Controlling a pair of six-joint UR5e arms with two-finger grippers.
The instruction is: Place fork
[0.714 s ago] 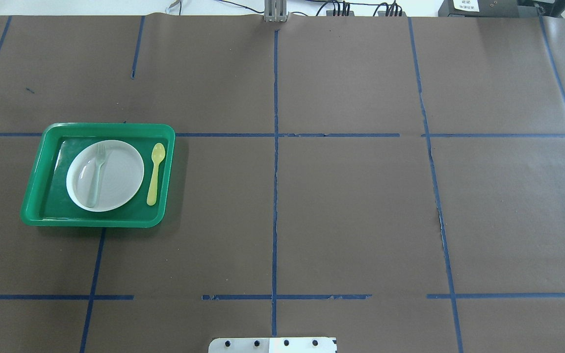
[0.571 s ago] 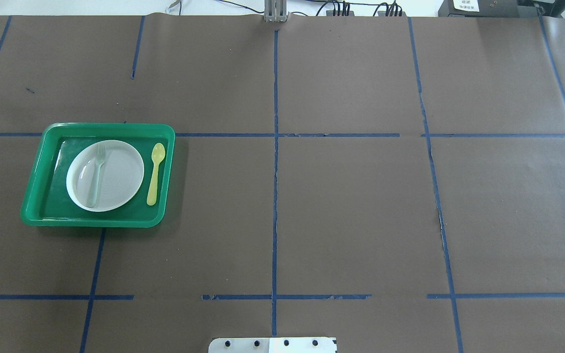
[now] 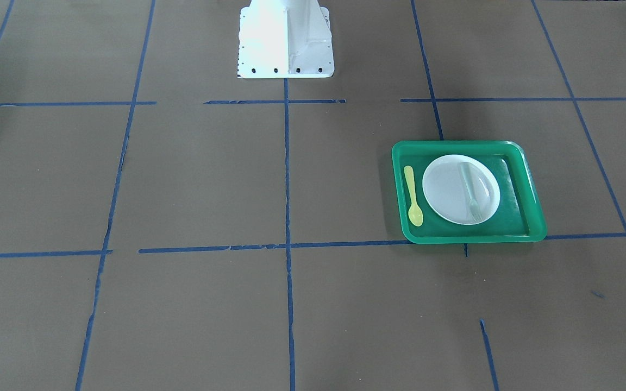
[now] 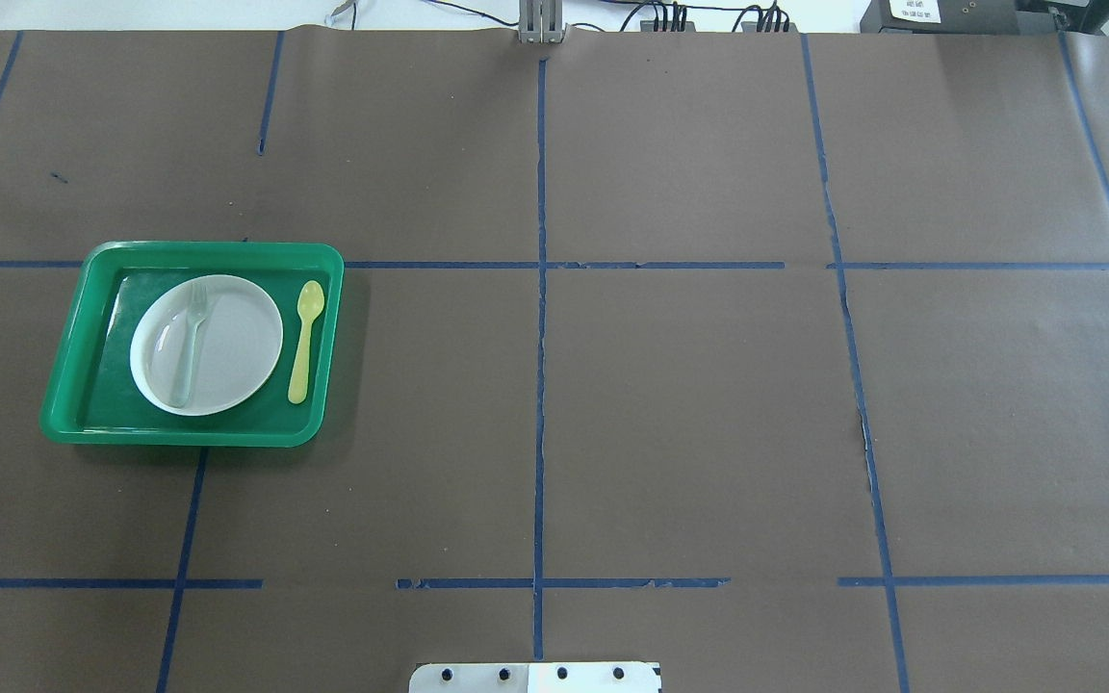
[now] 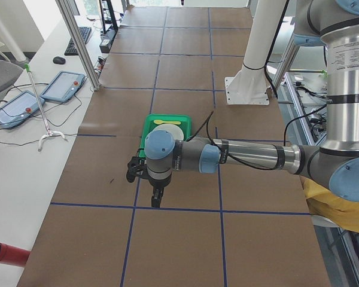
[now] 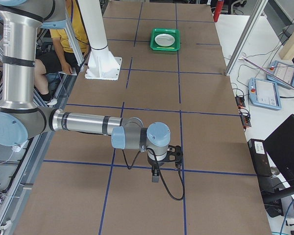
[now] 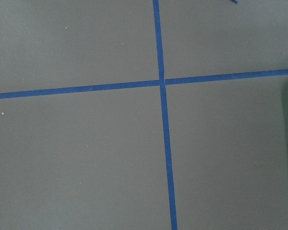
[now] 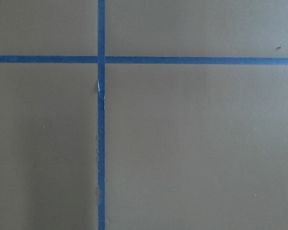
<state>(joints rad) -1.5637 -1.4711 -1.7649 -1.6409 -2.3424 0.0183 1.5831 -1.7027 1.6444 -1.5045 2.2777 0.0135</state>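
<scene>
Where the fork lies: small pale translucent plastic fork (image 4: 191,337) on the round white plate (image 4: 237,351), in its 9 o'clock half, tines toward 12, inside the green rectangular plastic tray (image 4: 208,248).
Neighbour: yellow plastic spoon (image 4: 304,337) at the plate's 3 o'clock.
Claws: left gripper (image 5: 157,196) and right gripper (image 6: 155,175) hang over blue tape crossings; whether apart or together, cannot tell.
Advice: probably the nearer left arm's job; pinch the handle crosswise and descend gently, since the plate may slide.
</scene>
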